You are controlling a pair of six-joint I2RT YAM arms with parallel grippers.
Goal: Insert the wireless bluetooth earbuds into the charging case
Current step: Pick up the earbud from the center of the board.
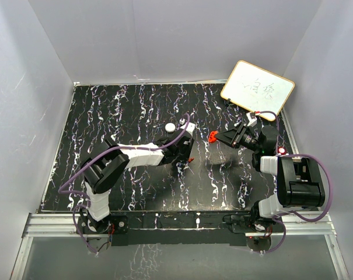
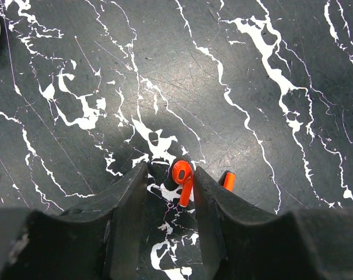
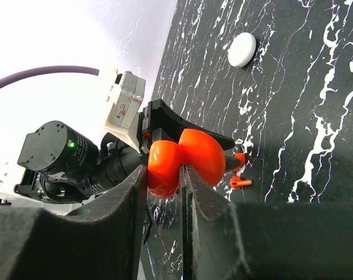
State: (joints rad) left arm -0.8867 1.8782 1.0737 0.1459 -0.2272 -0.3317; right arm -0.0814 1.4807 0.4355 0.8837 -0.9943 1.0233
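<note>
The left gripper point(image 2: 170, 172) is low over the desk point(image 2: 252, 87) with its jaws partly open, straddling one earbud point(image 2: 183, 177). The right-hand finger is against or just beside the bud's head, while a clear gap remains on the other side, so nothing is pinched yet. The earbud lies flat, with its stem pointing back toward the wrist. The second earbud point(image 2: 227, 181) lies just outside that same finger, near enough to be knocked.

The right gripper point(image 3: 163, 175) is clamped on the charging case point(image 3: 194, 153) and holds it off the desk, well apart from the earbuds. Two rounded halves show, so the case looks open. A white disc point(image 3: 242, 49) lies farther out on the desk and plays no part.

The step in hand looks like picking up the first earbud. The next move calls for the jaws to close squarely on the small, smooth bud without squeezing it out sideways. It should then be lifted clear of its neighbour and carried to the case, with its stem aligned to a socket.
</note>
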